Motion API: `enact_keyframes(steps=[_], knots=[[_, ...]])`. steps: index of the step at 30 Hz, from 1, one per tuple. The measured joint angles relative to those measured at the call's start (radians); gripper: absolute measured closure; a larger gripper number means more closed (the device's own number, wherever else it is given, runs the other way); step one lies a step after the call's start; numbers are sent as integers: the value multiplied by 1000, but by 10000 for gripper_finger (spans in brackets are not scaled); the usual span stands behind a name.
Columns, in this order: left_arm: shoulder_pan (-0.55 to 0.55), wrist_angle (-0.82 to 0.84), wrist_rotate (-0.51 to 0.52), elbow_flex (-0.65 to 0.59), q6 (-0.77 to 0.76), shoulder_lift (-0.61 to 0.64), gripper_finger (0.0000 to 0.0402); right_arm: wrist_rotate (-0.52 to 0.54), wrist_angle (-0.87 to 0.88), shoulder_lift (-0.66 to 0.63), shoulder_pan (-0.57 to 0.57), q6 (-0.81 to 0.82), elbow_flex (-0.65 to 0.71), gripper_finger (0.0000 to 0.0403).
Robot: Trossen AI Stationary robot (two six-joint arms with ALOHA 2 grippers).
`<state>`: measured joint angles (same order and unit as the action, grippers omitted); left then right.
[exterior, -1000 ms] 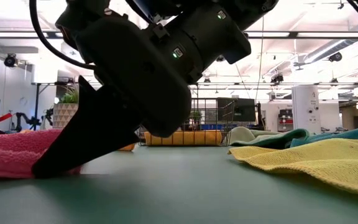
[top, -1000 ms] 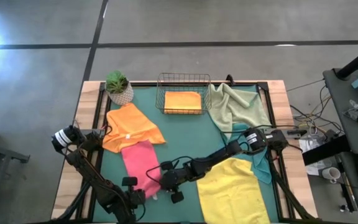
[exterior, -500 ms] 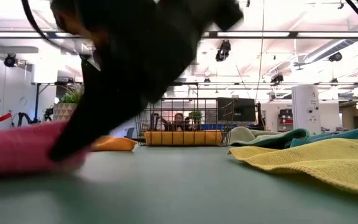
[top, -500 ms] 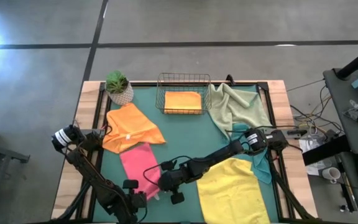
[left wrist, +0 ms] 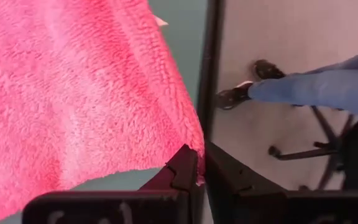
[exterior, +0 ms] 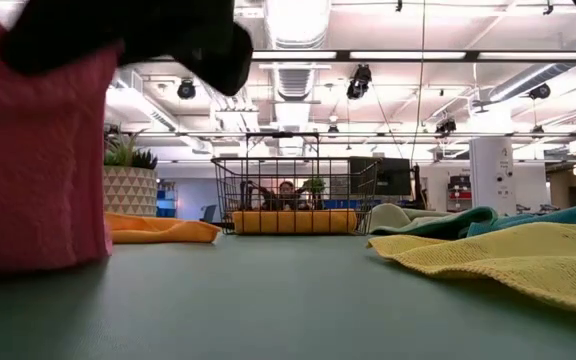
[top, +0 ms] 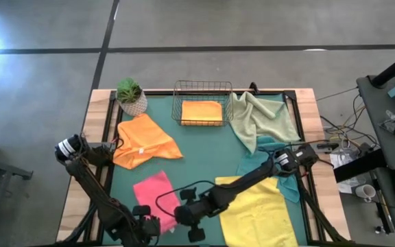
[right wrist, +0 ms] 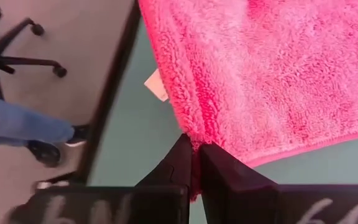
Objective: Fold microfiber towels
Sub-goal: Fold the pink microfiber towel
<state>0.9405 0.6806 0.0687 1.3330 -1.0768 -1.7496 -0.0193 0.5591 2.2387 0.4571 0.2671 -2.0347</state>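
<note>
Both robot hands pinch the pink towel (top: 151, 194) at the counter's (top: 211, 147) near edge: left hand (left wrist: 197, 176) and right hand (right wrist: 193, 163) each clamped on a corner.

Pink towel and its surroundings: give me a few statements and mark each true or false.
1. Both grippers are shut on the pink towel. True: the left gripper and right gripper each pinch its edge.
2. The wire basket holds a yellow towel. False: it holds a folded orange towel.
3. The yellow towel lies spread on the mat. True.
4. The potted plant stands inside the basket. False: it stands beside it.
</note>
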Motion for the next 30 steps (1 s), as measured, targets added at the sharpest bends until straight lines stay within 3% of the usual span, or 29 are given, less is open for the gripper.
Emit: enact_keyframes(steps=[13,25,30], knots=[[28,29,-4,28,-148,0,392,63,-6,0,53,100,-6,394],[10,473,94,19,-300,32,392,101,5,-1,-104,-14,-11,394],[-24,556,93,9,-305,34,392,99,1,-1,-158,-71,-10,394]])
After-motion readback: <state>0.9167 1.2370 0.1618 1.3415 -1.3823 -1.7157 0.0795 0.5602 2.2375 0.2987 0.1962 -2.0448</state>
